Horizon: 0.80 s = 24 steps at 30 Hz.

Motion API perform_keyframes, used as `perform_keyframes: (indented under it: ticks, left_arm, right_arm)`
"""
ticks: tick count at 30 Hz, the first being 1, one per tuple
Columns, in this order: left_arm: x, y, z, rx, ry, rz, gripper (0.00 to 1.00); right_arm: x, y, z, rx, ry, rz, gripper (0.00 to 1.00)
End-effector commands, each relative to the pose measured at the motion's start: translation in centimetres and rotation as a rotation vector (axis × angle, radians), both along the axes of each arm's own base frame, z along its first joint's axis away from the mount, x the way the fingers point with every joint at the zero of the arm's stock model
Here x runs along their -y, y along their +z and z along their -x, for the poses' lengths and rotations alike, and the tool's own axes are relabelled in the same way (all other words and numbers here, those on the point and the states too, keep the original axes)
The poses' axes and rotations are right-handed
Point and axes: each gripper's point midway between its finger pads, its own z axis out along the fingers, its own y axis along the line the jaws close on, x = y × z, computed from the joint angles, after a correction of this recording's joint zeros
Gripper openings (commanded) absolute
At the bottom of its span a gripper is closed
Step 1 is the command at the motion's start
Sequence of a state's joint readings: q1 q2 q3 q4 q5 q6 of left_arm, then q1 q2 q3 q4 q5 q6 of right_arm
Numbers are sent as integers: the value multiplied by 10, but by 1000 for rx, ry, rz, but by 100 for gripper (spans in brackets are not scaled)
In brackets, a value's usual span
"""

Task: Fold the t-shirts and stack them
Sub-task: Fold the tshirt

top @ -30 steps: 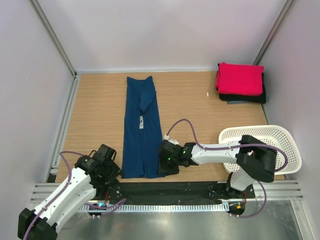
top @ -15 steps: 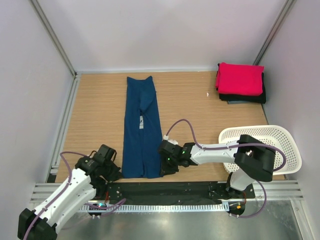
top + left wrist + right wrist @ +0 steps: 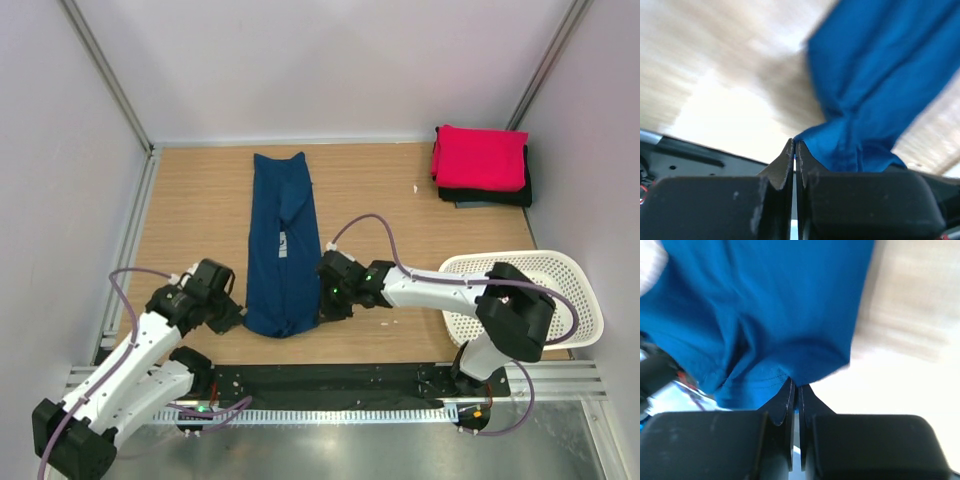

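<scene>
**Near hem of the navy blue t-shirt (image 3: 285,230) pinched at both corners**

We find the navy blue t-shirt laid as a long, narrow strip on the wooden table (image 3: 400,210), left of centre, running from the far edge toward the arms. Its near end is gathered and rounded between the two grippers. The left gripper (image 3: 230,313) sits at the near left corner. In the left wrist view, its fingers are pressed together with blue cloth caught at their tips. The right gripper (image 3: 325,300) sits at the near right corner. In the right wrist view, its fingers are likewise closed on the hem. The pink-red t-shirt (image 3: 480,157) lies folded on the black t-shirt (image 3: 490,197) in the far right corner. The white basket (image 3: 575,290) stands at the near right, beside the right arm.
</scene>
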<state>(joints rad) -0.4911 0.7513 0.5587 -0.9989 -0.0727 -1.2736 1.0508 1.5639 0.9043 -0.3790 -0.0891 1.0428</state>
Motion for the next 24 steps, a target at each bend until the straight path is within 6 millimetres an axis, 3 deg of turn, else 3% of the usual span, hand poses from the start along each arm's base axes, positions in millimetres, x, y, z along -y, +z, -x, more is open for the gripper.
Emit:
perform_keyframes:
  ticks: [1, 5, 11, 12, 13, 14, 24]
  left_arm:
    - [0, 38, -37, 140, -32, -57, 0]
    - [9, 65, -72, 223, -55, -79, 0]
    - [18, 87, -136, 332, -64, -122, 0]
    - [20, 93, -147, 359, -66, -128, 0]
    - [15, 86, -154, 335, -71, -181, 0]
    - [15, 97, -165, 352, -61, -193, 0]
    - [4, 97, -221, 381, -51, -256, 0]
  right_arm:
    - [-11, 44, -37, 106, 12, -82, 2]
    - [-10, 71, -85, 211, -7, -95, 2]
    - [-5, 88, -154, 305, -35, -85, 2]
    - [-5, 87, -161, 312, -18, -81, 1]
    - [-3, 88, -170, 313, -20, -84, 1]
    - [-5, 83, -178, 306, -11, -67, 1]
    - [-2, 73, -246, 349, -27, -64, 1]
